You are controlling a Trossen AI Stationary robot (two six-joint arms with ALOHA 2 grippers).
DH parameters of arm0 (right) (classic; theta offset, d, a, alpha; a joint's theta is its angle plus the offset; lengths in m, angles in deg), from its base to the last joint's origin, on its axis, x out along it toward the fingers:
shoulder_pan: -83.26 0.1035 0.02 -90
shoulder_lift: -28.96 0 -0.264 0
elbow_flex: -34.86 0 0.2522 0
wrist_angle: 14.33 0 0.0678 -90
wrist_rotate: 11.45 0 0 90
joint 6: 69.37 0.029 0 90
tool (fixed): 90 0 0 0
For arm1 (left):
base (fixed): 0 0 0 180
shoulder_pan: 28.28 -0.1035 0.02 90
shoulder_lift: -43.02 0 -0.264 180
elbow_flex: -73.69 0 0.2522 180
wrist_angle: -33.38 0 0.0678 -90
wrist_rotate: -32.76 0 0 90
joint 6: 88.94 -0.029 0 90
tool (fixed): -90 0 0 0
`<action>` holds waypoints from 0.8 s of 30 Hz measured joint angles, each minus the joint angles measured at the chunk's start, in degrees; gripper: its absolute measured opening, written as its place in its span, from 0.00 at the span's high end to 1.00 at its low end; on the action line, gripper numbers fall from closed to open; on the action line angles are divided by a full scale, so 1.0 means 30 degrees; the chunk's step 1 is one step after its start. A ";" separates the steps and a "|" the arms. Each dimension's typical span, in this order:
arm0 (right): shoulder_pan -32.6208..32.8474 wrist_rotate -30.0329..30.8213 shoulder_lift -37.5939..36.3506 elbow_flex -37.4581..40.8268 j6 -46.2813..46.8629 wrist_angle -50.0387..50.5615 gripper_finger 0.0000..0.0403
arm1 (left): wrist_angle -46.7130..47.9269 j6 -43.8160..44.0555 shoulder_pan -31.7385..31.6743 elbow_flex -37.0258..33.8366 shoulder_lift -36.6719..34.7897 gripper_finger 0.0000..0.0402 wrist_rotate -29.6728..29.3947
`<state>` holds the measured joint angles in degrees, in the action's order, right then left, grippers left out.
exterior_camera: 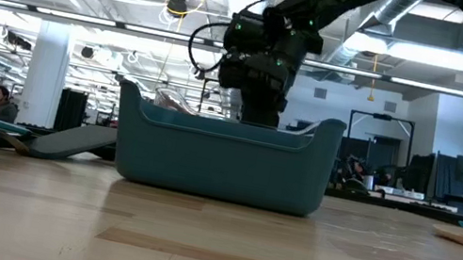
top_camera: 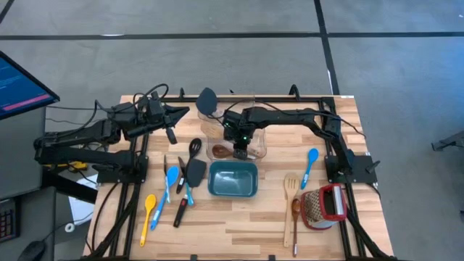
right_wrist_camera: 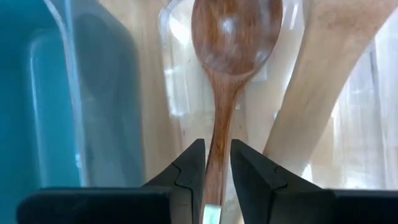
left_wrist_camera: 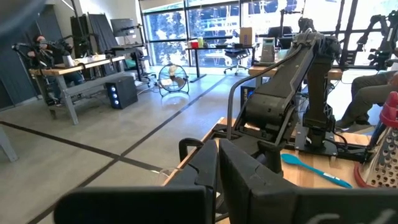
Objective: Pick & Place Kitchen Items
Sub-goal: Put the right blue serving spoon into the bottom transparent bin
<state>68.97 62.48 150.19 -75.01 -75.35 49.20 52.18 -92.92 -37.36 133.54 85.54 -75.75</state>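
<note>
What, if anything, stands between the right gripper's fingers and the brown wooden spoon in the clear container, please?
Nothing visible does. In the right wrist view the right gripper straddles the handle of the brown wooden spoon, whose bowl lies in the clear container. A pale wooden utensil lies beside it, not between.

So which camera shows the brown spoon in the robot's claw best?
The right wrist view: the brown spoon fills it, its handle between the right gripper's fingers. The high view shows only its bowl beside the gripper. The low and left wrist views don't show it.
</note>
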 joint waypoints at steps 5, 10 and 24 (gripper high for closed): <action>-0.0158 0.0006 -0.0019 -0.2458 -0.0005 0.2361 0.84 | 0.0007 0.0002 0.0000 0.0000 0.0000 0.99 0.0007; -0.0346 0.0038 -0.0029 -0.5543 -0.0138 0.3829 0.90 | 0.0015 -0.0002 0.0000 0.0000 0.0000 0.99 0.0011; -0.0775 0.0370 -0.0574 -1.0161 0.2347 0.8904 1.00 | 0.0036 0.0141 0.0000 0.0000 0.0000 0.99 0.0039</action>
<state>66.65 63.59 148.47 -105.50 -68.31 75.91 52.29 -92.50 -37.36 133.54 85.54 -75.63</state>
